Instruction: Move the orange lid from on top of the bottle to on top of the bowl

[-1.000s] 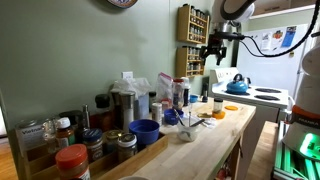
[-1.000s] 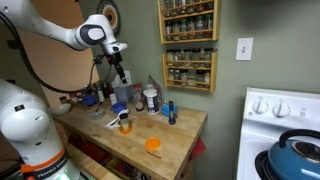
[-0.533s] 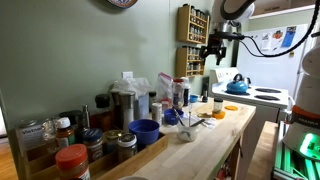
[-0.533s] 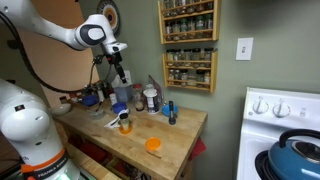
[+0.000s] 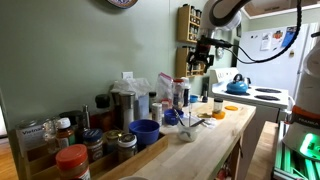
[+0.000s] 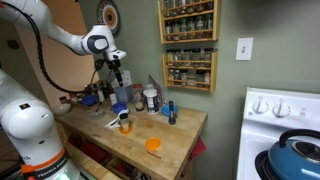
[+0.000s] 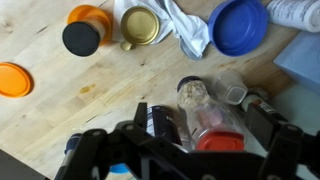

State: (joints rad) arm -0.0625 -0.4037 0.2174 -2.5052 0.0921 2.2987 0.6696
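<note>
The end effector (image 5: 201,60) has been shifted toward frame left, over the small orange-red cap (image 7: 218,141), which is still seated on the tall clear bottle (image 5: 179,93). Its jaws are seemingly spread, with nothing grasped. The round blue bowl (image 7: 240,24) is left uncovered.

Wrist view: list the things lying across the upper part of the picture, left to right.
Flat orange disc → black-capped orange jar → gold lid → white cloth → blue bowl.

- Air above the clutter is open, just the wall spice rack (image 6: 188,45) juts out behind.
- A steel canister (image 5: 124,100) and jars (image 5: 155,103) crowd the bottle (image 5: 180,92) sideways.
- Bare counter wood (image 7: 110,95) beside the black-lidded jar (image 7: 82,38) is free.
</note>
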